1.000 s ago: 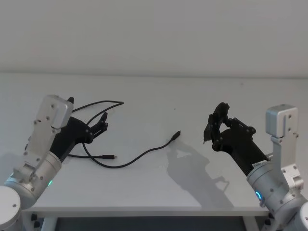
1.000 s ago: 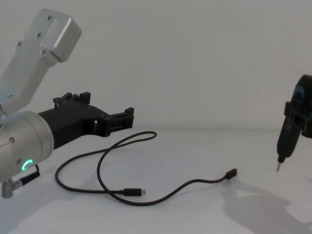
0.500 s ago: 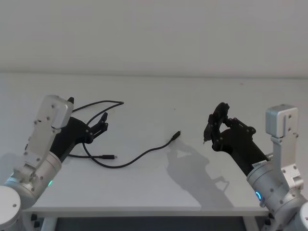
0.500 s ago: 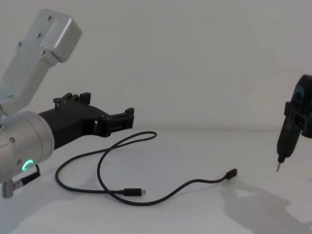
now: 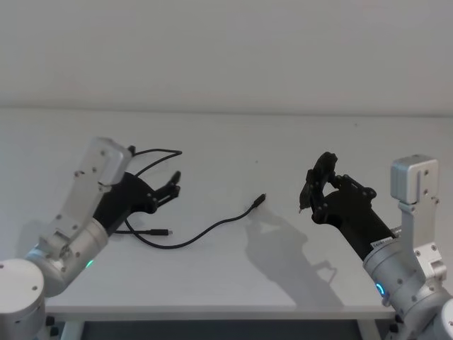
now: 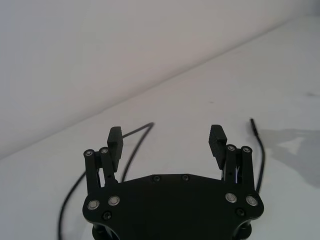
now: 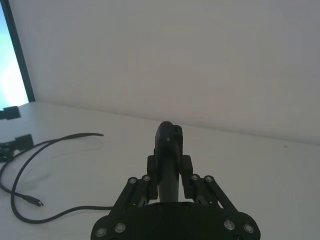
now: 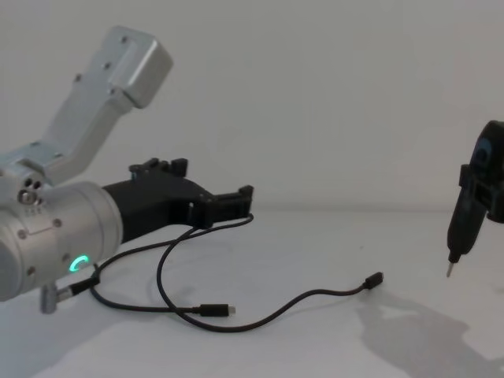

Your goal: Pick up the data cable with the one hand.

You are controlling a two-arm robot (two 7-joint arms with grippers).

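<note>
As it hovers, left hand (image 6: 165,135) spread, empty

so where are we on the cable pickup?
Done: nothing grasped. The data cable lies loose on the table. In hand: the left gripper, open, hovers above the cable's loop, not touching. Left: descend, close, lift. The right gripper is off to the right, shut on a slim black tool.

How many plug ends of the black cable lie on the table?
2. The first plug lies near the left gripper; the second plug lies farther right. Neither is hidden.
</note>
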